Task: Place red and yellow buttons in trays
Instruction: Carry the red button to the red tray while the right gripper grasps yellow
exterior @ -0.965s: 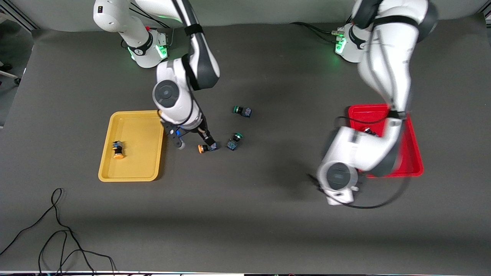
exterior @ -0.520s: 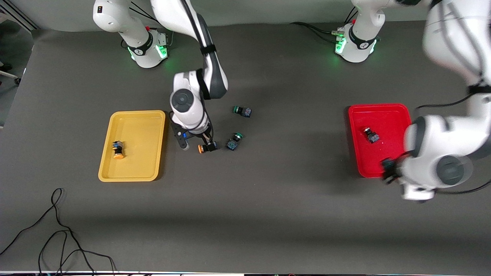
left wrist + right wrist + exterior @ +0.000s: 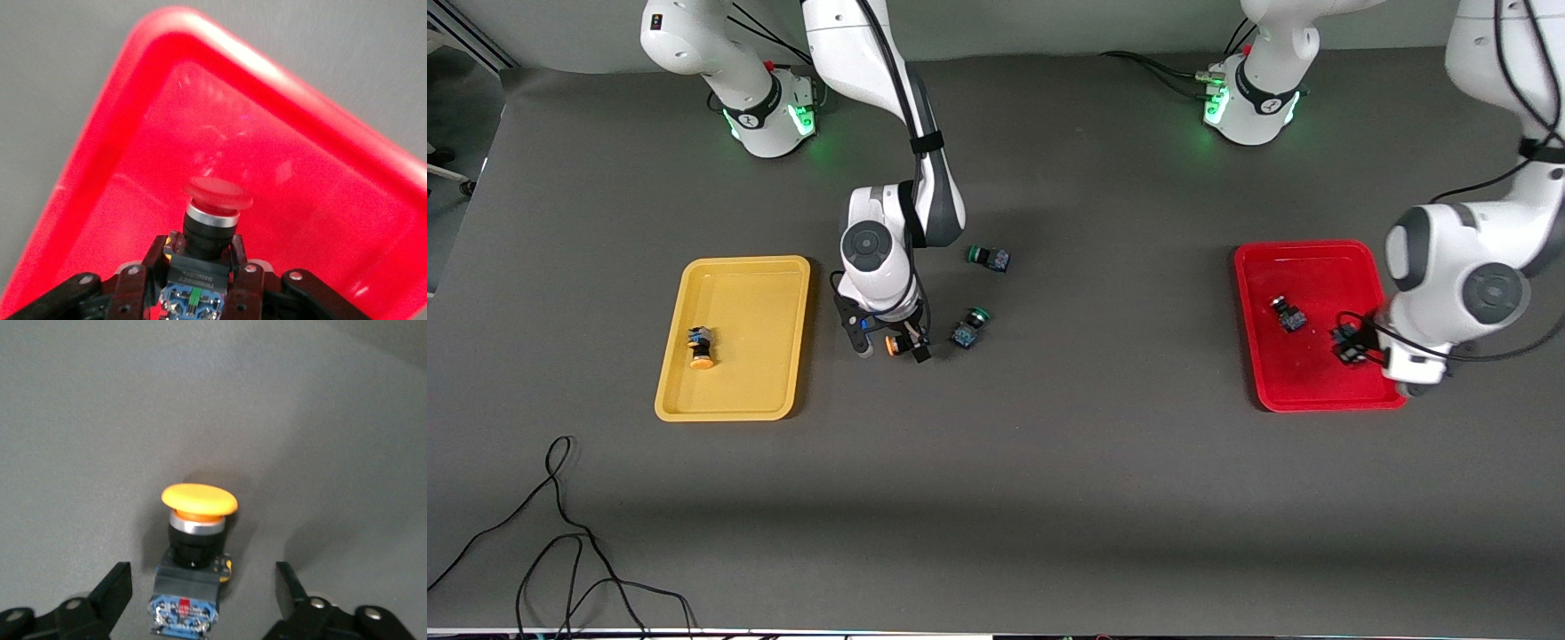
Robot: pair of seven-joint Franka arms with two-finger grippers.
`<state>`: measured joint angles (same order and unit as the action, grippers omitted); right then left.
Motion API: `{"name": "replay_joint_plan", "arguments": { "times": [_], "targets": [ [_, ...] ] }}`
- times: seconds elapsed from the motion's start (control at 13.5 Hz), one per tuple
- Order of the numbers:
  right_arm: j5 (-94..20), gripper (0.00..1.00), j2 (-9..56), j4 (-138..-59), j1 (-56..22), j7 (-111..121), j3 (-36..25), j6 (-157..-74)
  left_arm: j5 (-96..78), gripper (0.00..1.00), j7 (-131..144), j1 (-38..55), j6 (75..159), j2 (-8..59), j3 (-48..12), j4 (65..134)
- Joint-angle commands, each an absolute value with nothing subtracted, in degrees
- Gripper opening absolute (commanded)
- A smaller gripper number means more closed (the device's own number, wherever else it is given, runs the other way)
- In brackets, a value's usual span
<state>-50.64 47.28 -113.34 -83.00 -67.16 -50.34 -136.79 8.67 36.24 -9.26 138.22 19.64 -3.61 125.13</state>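
My right gripper [image 3: 889,349] is open and low over the table, its fingers on either side of a yellow-capped button [image 3: 895,345] that lies beside the yellow tray [image 3: 756,373]. The right wrist view shows this button [image 3: 199,520] between the spread fingers [image 3: 115,587]. Another yellow button [image 3: 700,348] lies in the yellow tray. My left gripper [image 3: 1352,347] is shut on a red-capped button [image 3: 211,212] and holds it over the red tray [image 3: 1303,378], also in the left wrist view [image 3: 120,173]. A second red button [image 3: 1288,314] lies in the red tray.
Two green-capped buttons lie on the mat: one [image 3: 969,327] close beside my right gripper, the other [image 3: 989,257] farther from the front camera. Loose black cables [image 3: 560,533] lie near the front edge at the right arm's end.
My left arm swung with the red button from over the open mat to over the red tray. My right gripper shifted and now has its fingers on either side of the yellow button.
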Motion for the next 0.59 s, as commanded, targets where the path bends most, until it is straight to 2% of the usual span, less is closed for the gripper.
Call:
{"name": "replay_joint_plan", "arguments": {
  "times": [0.0, 0.07, 0.15, 0.22, 0.3, 0.37, 0.45, 0.52],
  "targets": [
    [-51.7, 0.35, 46.8, -112.9, -82.6, -63.8, -50.3, -136.3, 8.7, 0.00, 31.5, -11.0, 142.9, 17.7, -3.7, 129.8],
    [-51.6, 0.21, 46.8, -112.8, -82.6, -63.7, -50.3, -136.2, 8.7, 0.00, 29.3, -12.5, 142.9, 17.5, -3.8, 129.9],
    [-51.2, 0.17, 46.6, -112.6, -82.7, -63.5, -50.3, -136.1, 8.7, 0.07, 28.0, -12.7, 142.9, 17.5, -3.7, 129.9],
    [-51.2, 0.16, 46.0, -112.4, -82.7, -62.7, -50.3, -135.8, 8.7, 0.10, 27.9, -12.9, 143.0, 17.6, -3.7, 129.8],
    [-50.9, 0.16, 44.8, -112.2, -82.8, -62.7, -50.6, -133.7, 8.7, 0.23, 27.9, -13.0, 142.9, 17.6, -3.7, 129.7],
    [-50.0, 0.16, 44.0, -110.6, -82.8, -62.7, -52.0, -129.4, 8.7, 0.93, 27.8, -13.0, 142.9, 17.6, -3.7, 129.6],
    [-48.0, 0.16, 43.3, -108.2, -83.4, -62.8, -55.4, -124.2, 8.7, 1.00, 27.9, -12.9, 142.5, 17.6, -3.8, 129.3],
    [-47.0, 0.16, 42.5, -105.4, -83.5, -62.9, -58.4, -118.1, 8.6, 1.00, 27.9, -12.9, 142.3, 17.3, -3.8, 129.1]
  ]
}}
